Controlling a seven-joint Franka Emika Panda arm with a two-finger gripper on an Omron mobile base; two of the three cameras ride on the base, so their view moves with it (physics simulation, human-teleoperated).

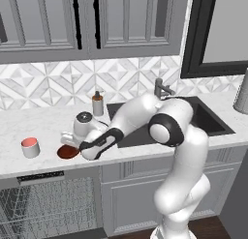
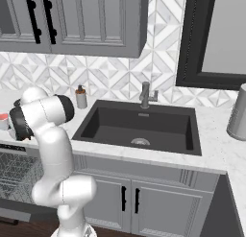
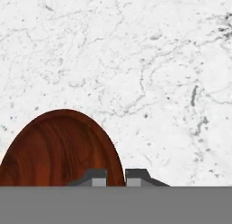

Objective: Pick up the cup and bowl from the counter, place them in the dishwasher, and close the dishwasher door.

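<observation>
The dark reddish-brown bowl (image 1: 67, 152) (image 3: 59, 150) lies on the white marble counter (image 1: 43, 126) near its front edge. My gripper (image 1: 72, 145) (image 3: 116, 177) reaches down at the bowl's right rim. Its two fingertips (image 3: 93, 177) stand close together with the rim pinched between them. The small grey cup (image 1: 30, 147) (image 2: 3, 121) with a salmon-red top stands upright to the left of the bowl, apart from it. Below the counter the dishwasher (image 1: 43, 209) (image 2: 14, 169) stands open, showing its grey wire racks. The dishwasher door is folded down, partly in view.
A brown soap dispenser (image 1: 98, 103) (image 2: 81, 97) stands at the back beside the dark sink (image 1: 203, 119) (image 2: 139, 128) with its faucet (image 1: 162, 88) (image 2: 146, 94). A grey canister (image 1: 240, 95) (image 2: 238, 118) stands at the far right. My arm stretches over the sink's left edge.
</observation>
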